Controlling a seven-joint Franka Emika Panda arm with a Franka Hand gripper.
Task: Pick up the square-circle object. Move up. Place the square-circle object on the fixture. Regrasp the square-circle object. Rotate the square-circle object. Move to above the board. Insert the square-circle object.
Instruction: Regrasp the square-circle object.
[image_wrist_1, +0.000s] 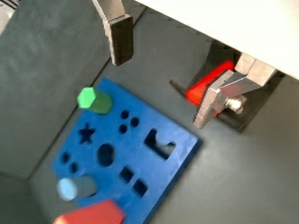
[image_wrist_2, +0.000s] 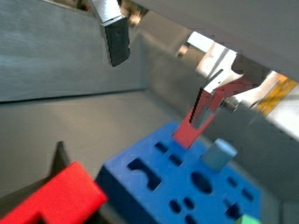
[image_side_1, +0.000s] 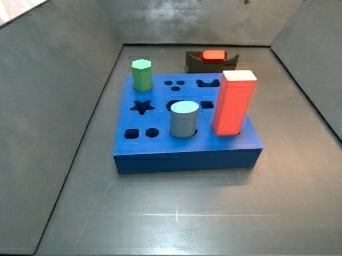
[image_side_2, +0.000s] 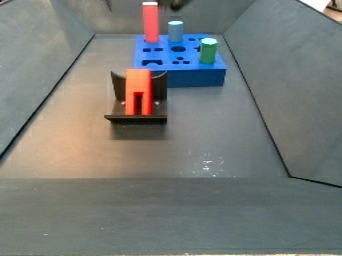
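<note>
Hand (image_wrist_1: 173, 79) spread wide, empty, above the board (image_wrist_1: 163, 162). Square-circle object (image_side_2: 139, 89) rests upright on fixture (image_side_2: 136, 118), apart from fingers (image_wrist_1: 118, 39).

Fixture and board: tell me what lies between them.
Nothing: in a side view, bare grey floor separates the fixture, holding the red peg, from the board. The gripper hangs open above.

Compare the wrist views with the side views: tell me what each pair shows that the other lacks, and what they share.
Wrist views only: the open, empty claw, hanging above the floor near the dark L-shaped fixture. Side views only: the tall red-orange block seen whole, upright in the thick blue square board. Shared: the small bright red square-sided peg on the fixture, the board, the green peg.
</note>
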